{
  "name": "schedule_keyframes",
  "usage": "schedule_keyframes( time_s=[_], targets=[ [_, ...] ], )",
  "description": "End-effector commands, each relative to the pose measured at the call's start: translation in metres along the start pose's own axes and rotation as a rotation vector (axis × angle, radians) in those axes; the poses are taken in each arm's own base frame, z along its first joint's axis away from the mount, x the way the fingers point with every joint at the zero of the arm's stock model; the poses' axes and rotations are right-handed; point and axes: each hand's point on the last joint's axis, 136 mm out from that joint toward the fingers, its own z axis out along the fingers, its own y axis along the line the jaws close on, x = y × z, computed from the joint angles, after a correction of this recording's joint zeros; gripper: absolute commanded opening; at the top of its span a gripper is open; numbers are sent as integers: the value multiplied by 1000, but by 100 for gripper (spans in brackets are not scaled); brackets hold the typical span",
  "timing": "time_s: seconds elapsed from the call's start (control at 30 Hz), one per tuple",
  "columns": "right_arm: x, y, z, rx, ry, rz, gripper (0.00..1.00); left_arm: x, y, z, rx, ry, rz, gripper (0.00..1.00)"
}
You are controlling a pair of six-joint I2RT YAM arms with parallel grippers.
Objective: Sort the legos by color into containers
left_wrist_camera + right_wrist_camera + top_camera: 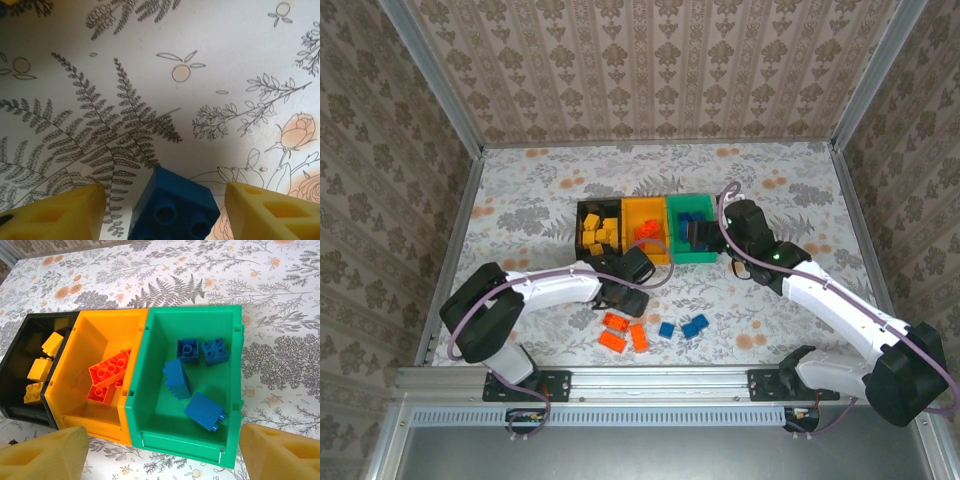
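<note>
The containers stand in a row: a black bin (590, 232) with yellow legos (40, 369), a yellow-orange bin (95, 337) with red-orange legos (107, 375), and a green bin (200, 322) with several blue legos (176, 377). My left gripper (164, 190) is low over the table, open, its yellow fingers (65, 210) on either side of a blue lego (175, 205) with a gap on each side. In the top view the left gripper (625, 292) is just in front of the bins. My right gripper (163, 432) hangs open over the green bin's near wall, nothing between its fingers.
Loose legos lie near the front of the table: three red-orange ones (623, 331) and two blue ones (682, 327). The flowered tablecloth (520, 200) is bare to the left, right and behind the bins. Patterned walls enclose the table.
</note>
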Motion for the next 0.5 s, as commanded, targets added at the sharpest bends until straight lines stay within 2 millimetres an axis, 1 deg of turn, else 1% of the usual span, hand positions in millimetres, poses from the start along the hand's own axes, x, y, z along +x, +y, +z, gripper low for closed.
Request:
schedule_keyframes(
  time_s=[0.0,0.03,0.13,0.2,0.27,0.37,0.47],
  targets=[
    [8,-10,-3,42,10,9,81,12,-1,5,-33,59,14,67],
    [8,-11,-3,48,10,10,81,13,-1,8,-38,64,20,66],
    [10,-15,-4,66,10,15,81,15,-4,14,-37,70,23,54],
    [10,-17,-5,72,7,15,81,14,-7,14,-28,64,26,51],
    [9,-19,-7,81,0,18,81,11,-10,12,-24,52,30,47],
    [8,-24,-10,103,-10,29,81,7,-11,8,-18,37,31,38],
    [9,-32,-15,133,-22,45,82,-2,-16,0,1,8,34,35]
  ],
)
